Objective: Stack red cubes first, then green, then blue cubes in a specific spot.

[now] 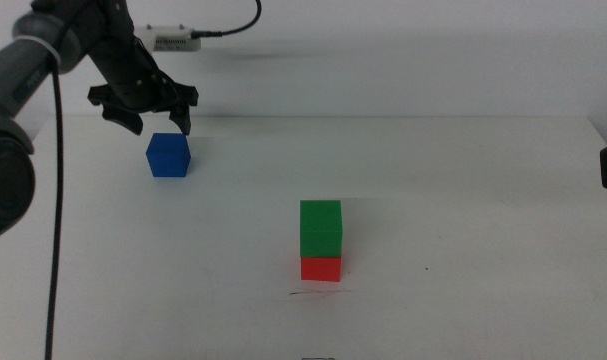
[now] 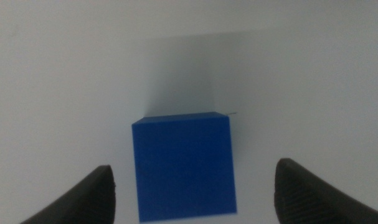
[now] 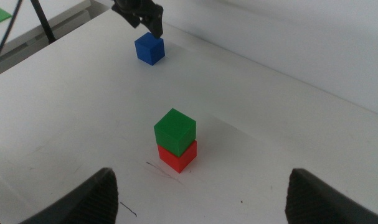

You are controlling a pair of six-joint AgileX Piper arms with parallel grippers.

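The matte green cube point(image 1: 321, 227) sits stacked on the matte red cube point(image 1: 321, 267) at frame centre; the deep blue cube point(image 1: 169, 155), upper left, remains unstacked beneath the left gripper point(image 1: 153, 121), jaws spread and empty.

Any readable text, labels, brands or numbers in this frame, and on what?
None can be read.
The white device at the table's far edge has a label too small to read.
The blue cube, green cube and red cube have plain faces.
The thin dark line is no lettering.
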